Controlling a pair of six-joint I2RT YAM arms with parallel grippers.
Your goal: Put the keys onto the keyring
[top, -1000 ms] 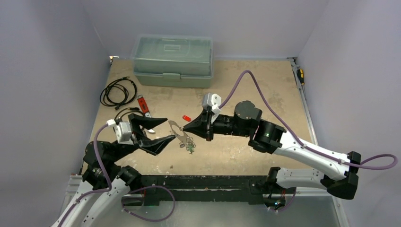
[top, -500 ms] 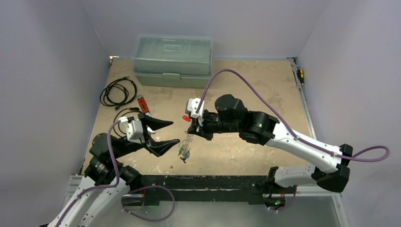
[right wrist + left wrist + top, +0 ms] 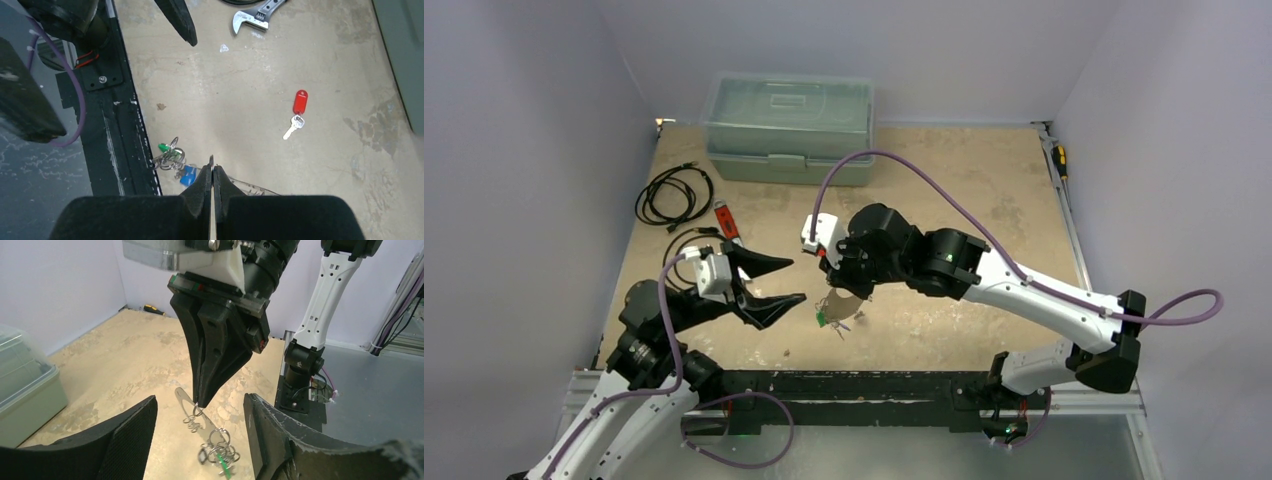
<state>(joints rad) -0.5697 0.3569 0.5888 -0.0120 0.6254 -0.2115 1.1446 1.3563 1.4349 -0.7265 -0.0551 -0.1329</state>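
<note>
My right gripper (image 3: pixel 836 291) is shut and pinches a thin metal ring at its fingertips (image 3: pixel 211 171). The silvery keyring (image 3: pixel 186 401) hangs from that grip well above the table. A bunch of small rings with a green key (image 3: pixel 223 464) and a blue key (image 3: pixel 188 175) dangles from its low end; the green key also shows in the top view (image 3: pixel 822 320). A red key (image 3: pixel 299 103) lies loose on the table behind. My left gripper (image 3: pixel 795 280) is open and empty, its jaws (image 3: pixel 200 440) short of the hanging bunch.
A red-handled wrench (image 3: pixel 727 222) and coiled black cables (image 3: pixel 673 195) lie at the left. A grey-green lidded box (image 3: pixel 789 125) stands at the back. A screwdriver (image 3: pixel 1060 160) lies at the right edge. The black base rail (image 3: pixel 117 130) runs just below the bunch.
My right gripper has moved slightly right and toward the near edge, lowering the keyring with its keys. My left gripper has shifted slightly right and stays open.
</note>
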